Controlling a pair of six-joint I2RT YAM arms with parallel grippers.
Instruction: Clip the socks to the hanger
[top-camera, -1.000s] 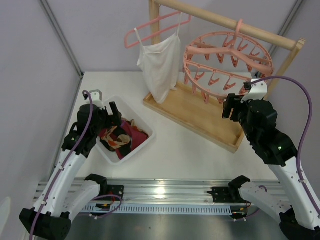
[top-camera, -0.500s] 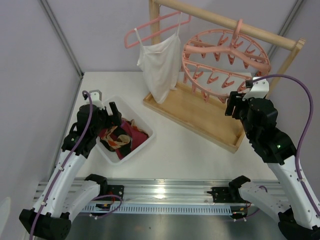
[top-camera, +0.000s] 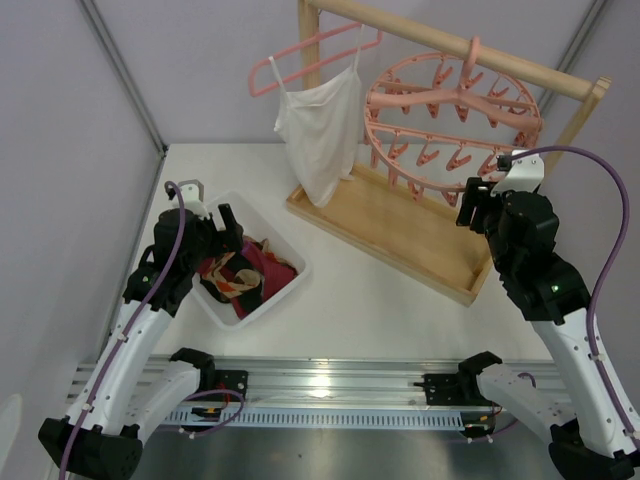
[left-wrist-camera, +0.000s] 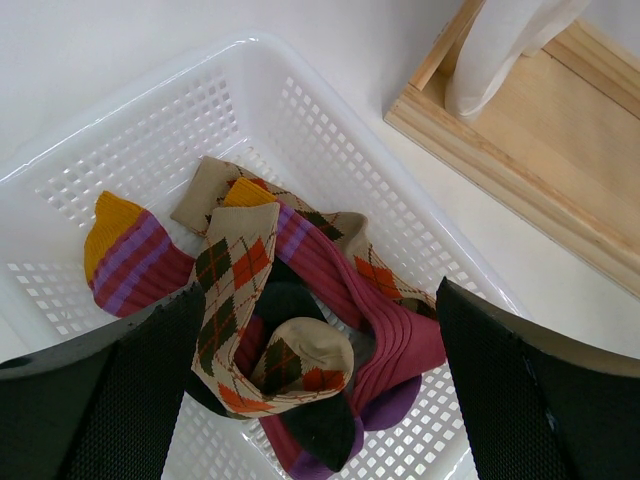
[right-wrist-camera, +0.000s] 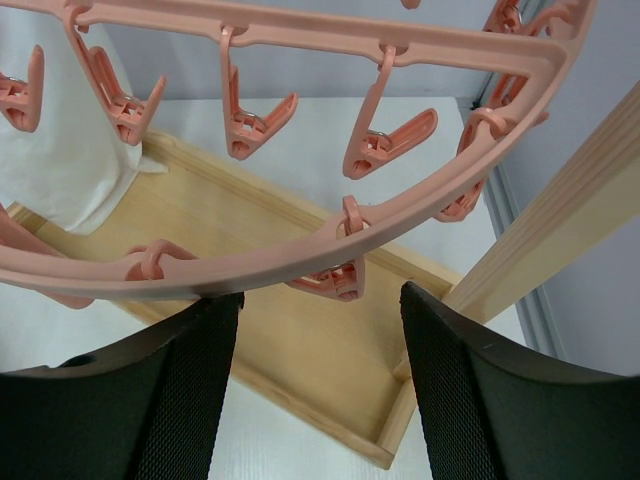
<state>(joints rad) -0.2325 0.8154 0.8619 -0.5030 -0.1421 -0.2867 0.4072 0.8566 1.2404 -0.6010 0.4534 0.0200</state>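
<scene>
From above, the left gripper (top-camera: 227, 218) hung wide open over one white basket (top-camera: 272, 304), holding nothing. The socks (top-camera: 240, 275) lay heaped inside it, too tangled to count. The right gripper (top-camera: 470, 200) stood at the near edge of the single round hanger (top-camera: 452, 98), which hung on the wooden rack (top-camera: 400, 235).

The left wrist view showed both jaws far apart above the socks (left-wrist-camera: 235, 290). At least two were argyle and one maroon-red, all partly buried.

In the right wrist view the jaws stood moderately apart and gripped nothing. The hanger (right-wrist-camera: 250, 272) crossed at their tips, with one clip (right-wrist-camera: 330, 281) between them. Whether they touched it was unclear.
</scene>
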